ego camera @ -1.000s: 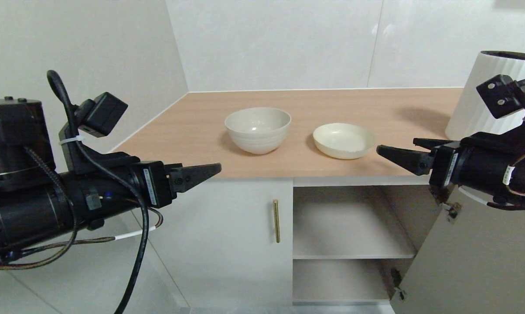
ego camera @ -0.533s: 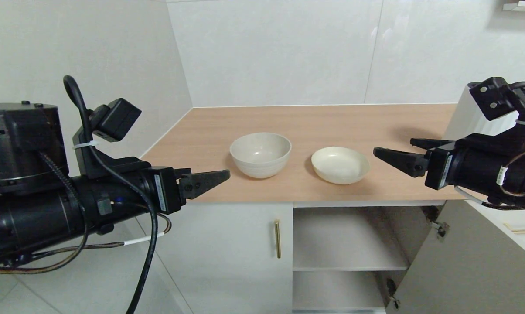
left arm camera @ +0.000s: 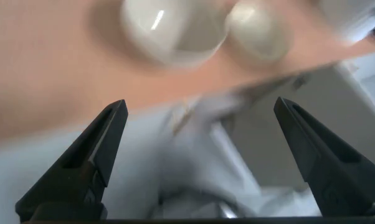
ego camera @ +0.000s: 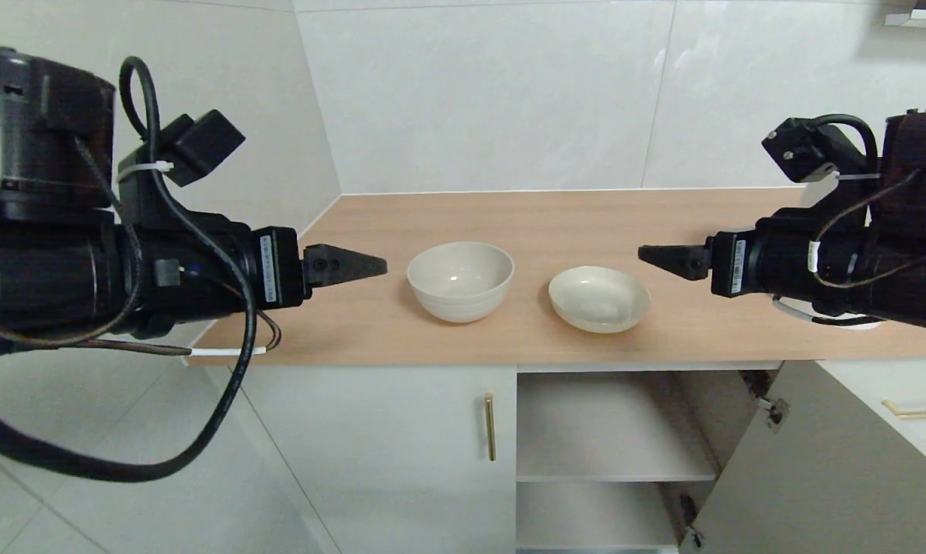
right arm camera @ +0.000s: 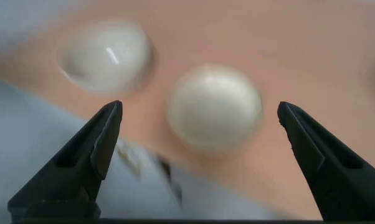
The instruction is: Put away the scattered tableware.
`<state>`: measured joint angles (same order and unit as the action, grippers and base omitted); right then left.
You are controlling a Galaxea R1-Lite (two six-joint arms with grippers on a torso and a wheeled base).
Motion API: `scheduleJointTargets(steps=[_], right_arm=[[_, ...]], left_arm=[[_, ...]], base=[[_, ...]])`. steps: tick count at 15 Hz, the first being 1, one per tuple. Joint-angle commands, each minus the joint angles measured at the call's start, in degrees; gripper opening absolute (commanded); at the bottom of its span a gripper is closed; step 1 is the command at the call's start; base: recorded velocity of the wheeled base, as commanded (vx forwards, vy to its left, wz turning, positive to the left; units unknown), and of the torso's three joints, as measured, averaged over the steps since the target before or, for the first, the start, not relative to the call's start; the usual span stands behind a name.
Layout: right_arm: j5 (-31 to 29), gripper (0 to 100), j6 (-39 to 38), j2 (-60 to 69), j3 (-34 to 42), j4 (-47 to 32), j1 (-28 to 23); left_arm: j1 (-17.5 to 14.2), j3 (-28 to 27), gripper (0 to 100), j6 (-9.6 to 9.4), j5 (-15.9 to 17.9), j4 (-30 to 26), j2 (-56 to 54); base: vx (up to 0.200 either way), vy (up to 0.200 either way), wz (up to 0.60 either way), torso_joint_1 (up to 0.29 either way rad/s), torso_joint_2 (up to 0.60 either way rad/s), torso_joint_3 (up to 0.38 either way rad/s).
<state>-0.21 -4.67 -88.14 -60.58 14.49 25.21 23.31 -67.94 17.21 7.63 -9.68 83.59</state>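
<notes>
The bowl (ego camera: 460,281) and dish (ego camera: 599,298) look like glossy cream ceramic, the counter (ego camera: 555,223) matt wood-grain, the cupboard handle (ego camera: 489,427) brassy metal.

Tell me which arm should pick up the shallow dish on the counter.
Right, most likely. The right gripper hangs open beside the shallow dish; the left gripper is past the deep bowl, which stands between them.

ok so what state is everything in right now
deep bowl, upright on the counter, empty
shallow dish, upright on the counter, empty
left cabinet door, shut
right cabinet door, swung open
left gripper, open, holding nothing
right gripper, open, holding nothing
</notes>
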Motion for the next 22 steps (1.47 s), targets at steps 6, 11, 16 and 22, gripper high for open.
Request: scheduleJointTargets(steps=[6,11,16,22], right_arm=[[-15.17,100,-5.35,-5.55,-6.75,-5.62,0.89],[-15.35,100,-5.44,-6.87,-6.40,-5.62,0.89],[-15.35,100,-5.44,-6.96,-6.05,-5.53,0.98],[-15.44,100,-5.44,-6.78,-5.96,-5.44,1.07]], left_arm=[[-0.81,-9.85,100,8.28,-4.73,-0.16,13.44],[2.00,-15.29,100,7.84,-22.66,1.24,23.55],[4.20,-15.56,100,7.92,-25.82,8.10,28.29],[4.03,-16.52,100,7.92,-26.09,9.42,31.99]], base=[[0.000,0.000,0.00,0.000,0.00,0.000],[0.000,0.000,0.00,0.000,0.00,0.000],[0.000,0.000,0.00,0.000,0.00,0.000],[0.000,0.000,0.00,0.000,0.00,0.000]])
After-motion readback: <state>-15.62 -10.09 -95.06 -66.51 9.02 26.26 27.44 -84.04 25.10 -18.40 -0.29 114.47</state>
